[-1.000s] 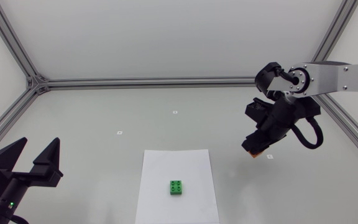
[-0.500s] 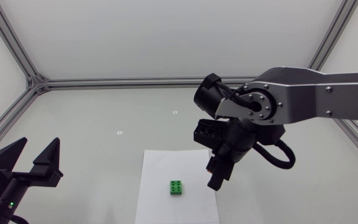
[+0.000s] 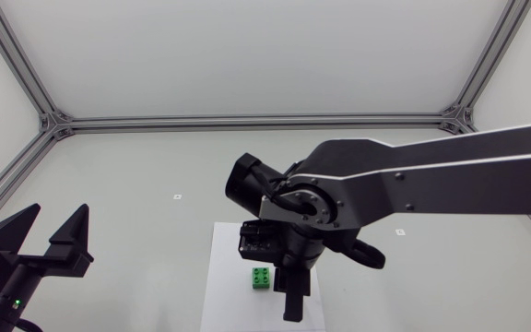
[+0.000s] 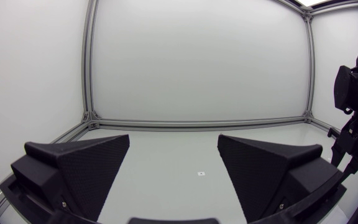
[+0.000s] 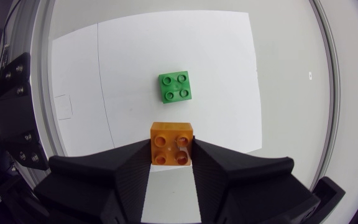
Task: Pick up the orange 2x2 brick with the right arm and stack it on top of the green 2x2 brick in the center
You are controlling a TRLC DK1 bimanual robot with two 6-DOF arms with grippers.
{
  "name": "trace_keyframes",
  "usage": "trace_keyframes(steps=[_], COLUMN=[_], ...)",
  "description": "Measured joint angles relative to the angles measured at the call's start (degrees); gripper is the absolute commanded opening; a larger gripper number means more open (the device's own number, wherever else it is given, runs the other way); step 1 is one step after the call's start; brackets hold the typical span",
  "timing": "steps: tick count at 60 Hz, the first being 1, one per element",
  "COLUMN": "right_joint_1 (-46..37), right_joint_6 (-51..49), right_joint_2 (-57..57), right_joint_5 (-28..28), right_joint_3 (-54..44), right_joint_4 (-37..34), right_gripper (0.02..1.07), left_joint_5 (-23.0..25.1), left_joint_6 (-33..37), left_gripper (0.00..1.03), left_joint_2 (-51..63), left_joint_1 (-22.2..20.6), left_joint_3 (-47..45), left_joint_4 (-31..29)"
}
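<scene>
Broadly, the pale grey desk [image 3: 155,166] fills the head view, fenced by aluminium frame rails. The long silver-grey right arm [image 3: 431,180] comes in from the right edge and reaches past the middle, its black wrist hanging over the lower centre of the frame. It likely sits there because the stacking spot lies just below it. A white paper sheet [image 3: 224,267] lies flat in the lower centre and seems to mark the work area.

The black left hand [image 3: 59,219] rests at the lower left with its two wedge fingers spread wide and nothing between them, well away from the sheet. That keeps it out of a job that belongs to the other arm.

The right hand [image 5: 172,155] points down at the sheet. Its fingers are clamped on the small orange 2x2 brick [image 5: 172,143] from two opposite sides. The brick is held studs up and level, above the paper, which suits pressing it straight down onto another brick.

The small green 2x2 brick [image 5: 176,86] sits on the sheet ahead of that hand, studs up and apart from the orange one. The two bricks look nearly square to each other, so my judgement is that a short advance and a descent remain.
</scene>
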Motion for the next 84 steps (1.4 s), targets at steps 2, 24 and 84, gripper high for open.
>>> trace_keyframes(steps=[2,24,84], right_joint_1=[0.00,1.36,0.70], right_joint_6=[-0.52,-6.99,-10.93], right_joint_2=[0.37,5.60,9.94], right_joint_5=[0.02,-0.90,-2.43], right_joint_3=[0.72,5.46,8.26], right_joint_4=[0.26,1.49,1.51], right_gripper=[0.14,0.14,0.14], left_joint_5=[0.00,0.00,0.00], left_joint_6=[0.02,0.02,0.02], left_gripper=[0.99,0.99,0.99], left_joint_2=[0.00,0.00,0.00], left_joint_1=[0.02,0.02,0.00], left_joint_3=[0.00,0.00,0.00], left_joint_4=[0.00,0.00,0.00])
